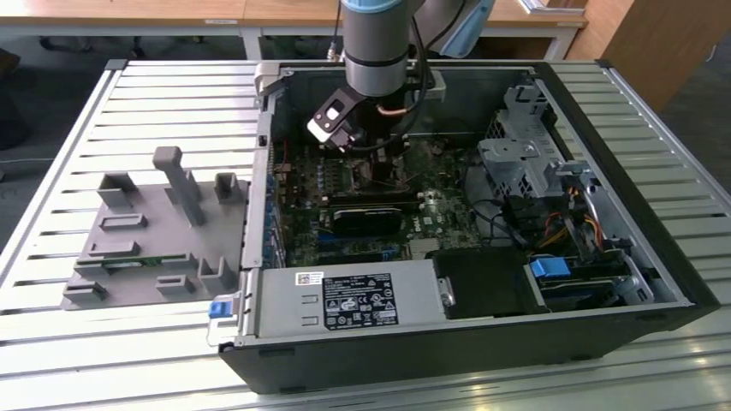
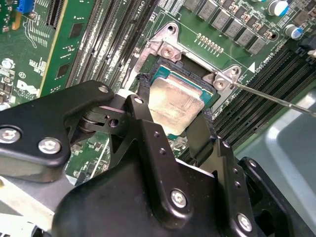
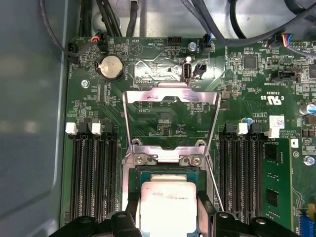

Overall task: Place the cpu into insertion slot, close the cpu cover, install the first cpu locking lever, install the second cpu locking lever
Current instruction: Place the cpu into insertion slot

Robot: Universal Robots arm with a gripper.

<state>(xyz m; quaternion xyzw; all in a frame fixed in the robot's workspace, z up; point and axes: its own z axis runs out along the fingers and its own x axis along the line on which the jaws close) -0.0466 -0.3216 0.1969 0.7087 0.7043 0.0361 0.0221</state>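
Inside an open computer case [image 1: 617,282] on a slatted desk [image 1: 68,360], at about eleven o'clock from the case's centre in the exterior view, a robot arm [image 1: 377,43] reaches to the motherboard [image 1: 446,214]. The second wrist view gives the pincer [image 2: 174,116] apparently clamped on opposite edges of the cpu [image 2: 173,98], which sits in or just over the insertion slot [image 2: 164,64]; the first wrist view gives the cpu cover [image 3: 170,95] standing open, and a thin locking lever [image 3: 213,180] lies unlatched, so placing looks nearly done while closing and both levers remain.
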